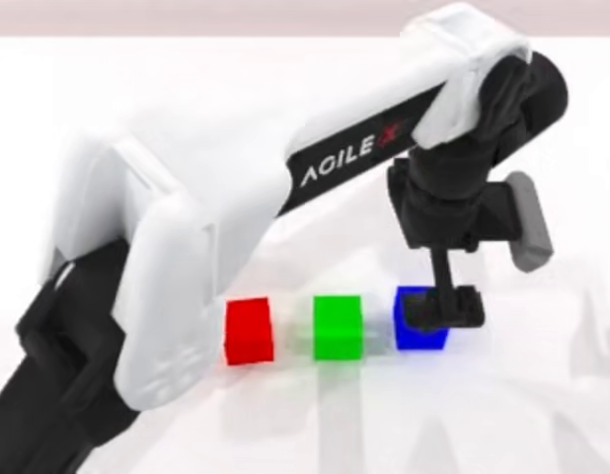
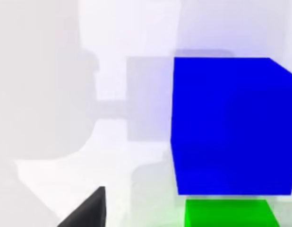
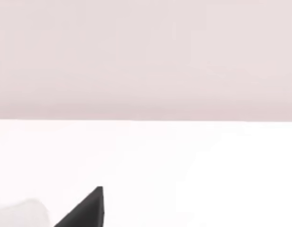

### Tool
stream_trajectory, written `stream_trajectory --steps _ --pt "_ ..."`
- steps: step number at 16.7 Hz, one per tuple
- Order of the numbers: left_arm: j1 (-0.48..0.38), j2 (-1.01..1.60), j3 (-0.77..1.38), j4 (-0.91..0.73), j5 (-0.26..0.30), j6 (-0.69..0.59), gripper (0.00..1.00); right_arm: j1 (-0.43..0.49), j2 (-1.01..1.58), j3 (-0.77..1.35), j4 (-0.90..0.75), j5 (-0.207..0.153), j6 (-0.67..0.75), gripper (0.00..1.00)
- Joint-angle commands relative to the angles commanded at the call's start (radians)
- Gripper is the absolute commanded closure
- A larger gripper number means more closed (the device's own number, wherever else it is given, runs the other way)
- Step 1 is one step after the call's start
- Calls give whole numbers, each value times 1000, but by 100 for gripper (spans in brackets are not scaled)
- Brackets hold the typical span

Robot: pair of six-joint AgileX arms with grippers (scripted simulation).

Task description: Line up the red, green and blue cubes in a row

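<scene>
The red cube [image 1: 249, 332], green cube [image 1: 338, 327] and blue cube [image 1: 423, 339] stand on the white table in a left-to-right row with small gaps between them. My left arm reaches across from the lower left, and its gripper [image 1: 443, 308] hangs open over the blue cube's right part. In the left wrist view the blue cube [image 2: 231, 125] stands close ahead in the frame's right part, the green cube [image 2: 228, 213] lies beside it, and one dark fingertip [image 2: 94, 210] stands apart from both. The right arm is outside the top view.
The left arm's white link [image 1: 236, 207] covers much of the table's left and middle. The right wrist view shows bare white table [image 3: 184, 170], a pinkish wall [image 3: 146, 56] and one dark fingertip [image 3: 91, 208].
</scene>
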Motion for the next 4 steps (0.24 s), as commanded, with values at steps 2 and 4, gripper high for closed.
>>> stream_trajectory --steps 2,4 --pt "5 -1 58 -58 0 0 0 0 0 0 0 0 0 0" --pt "7 -3 75 -75 0 -1 0 0 0 0 0 0 0 0"
